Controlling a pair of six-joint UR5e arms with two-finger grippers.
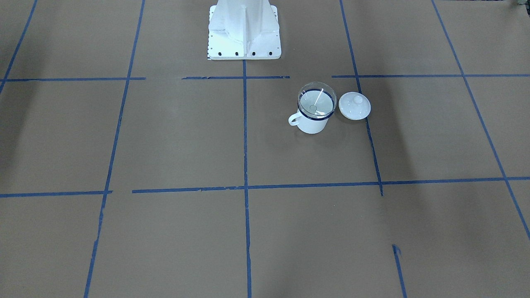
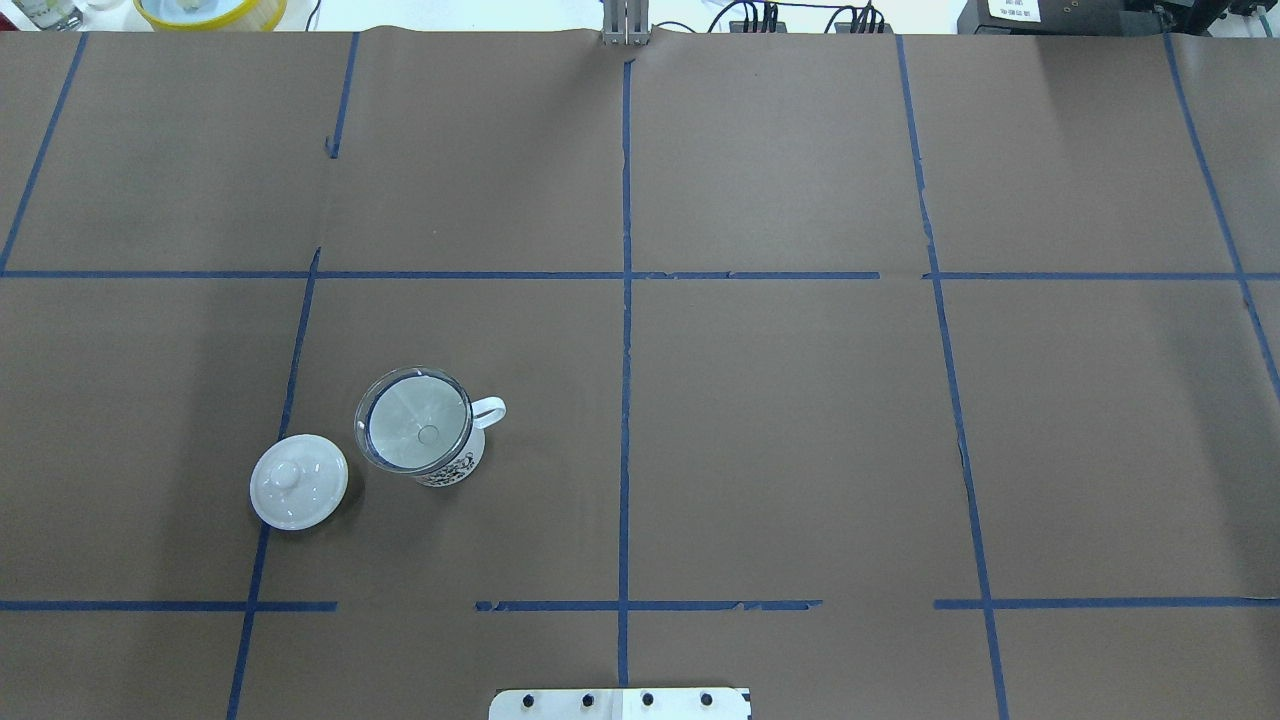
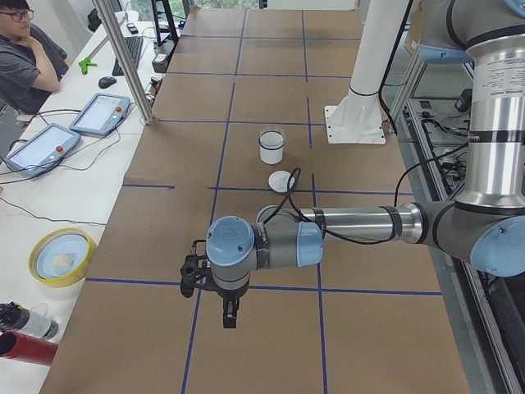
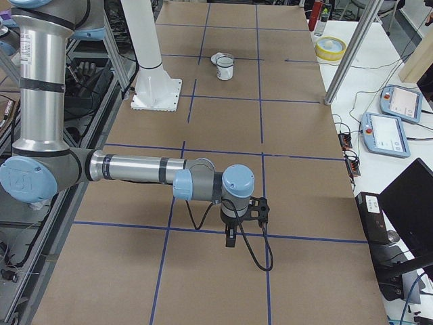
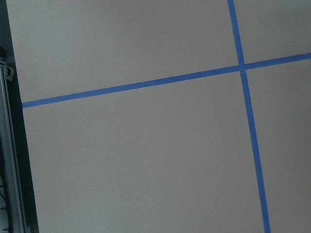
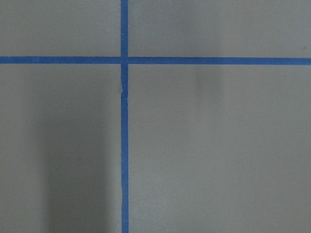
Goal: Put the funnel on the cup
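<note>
Transparent funnel (image 1: 316, 101) seated on white cup (image 1: 311, 125); lid (image 1: 355, 106) beside.

Both arms (image 3: 361, 223) reach out, well apart from the pedestal (image 1: 243, 33).
Over the tabletop (image 3: 271, 353), left end effector (image 3: 230, 320) and right end effector (image 4: 231, 242) point straight down; grip unreadable.

1. Light falls evenly from above onto my table paper (image 2: 800, 400), which looks matte and free of glare.
2. In the front-facing view, soft broad shadows band the paper.
3. The funnel (image 1: 316, 100) glints faintly along its rim.
4. My left wrist view is pale and washed out. My right wrist view is dimmer and shadowed on its left.
</note>
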